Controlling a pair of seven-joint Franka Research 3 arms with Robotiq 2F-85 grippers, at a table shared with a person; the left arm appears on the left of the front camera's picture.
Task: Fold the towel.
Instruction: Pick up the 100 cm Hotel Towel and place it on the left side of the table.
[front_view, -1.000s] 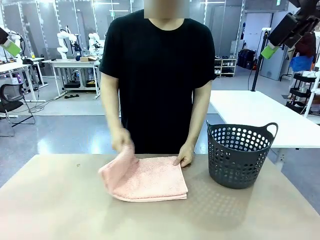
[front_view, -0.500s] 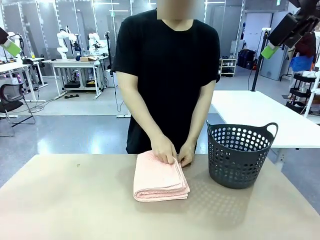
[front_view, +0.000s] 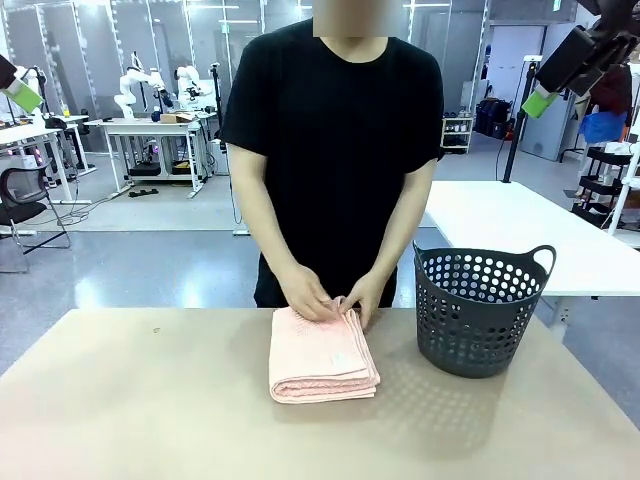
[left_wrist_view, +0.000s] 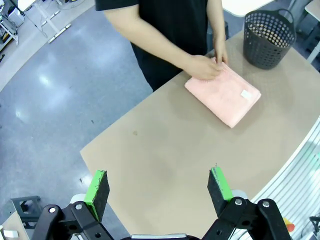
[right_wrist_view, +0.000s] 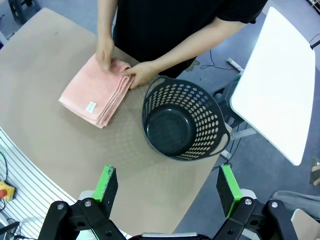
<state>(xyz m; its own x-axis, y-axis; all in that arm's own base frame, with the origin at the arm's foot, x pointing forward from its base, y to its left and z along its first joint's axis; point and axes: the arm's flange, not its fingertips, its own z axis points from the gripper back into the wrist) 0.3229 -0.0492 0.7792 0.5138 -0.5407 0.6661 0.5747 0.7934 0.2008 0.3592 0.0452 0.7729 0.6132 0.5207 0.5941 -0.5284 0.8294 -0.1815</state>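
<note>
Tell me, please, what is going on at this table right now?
A person at the far side is folding the pink towel by hand. It lies on the table as a compact folded stack, with one hand and the other hand resting on its far edge. The dark basket stands beside it with nothing inside. The left gripper and right gripper hang open high above the table, holding nothing.
</note>
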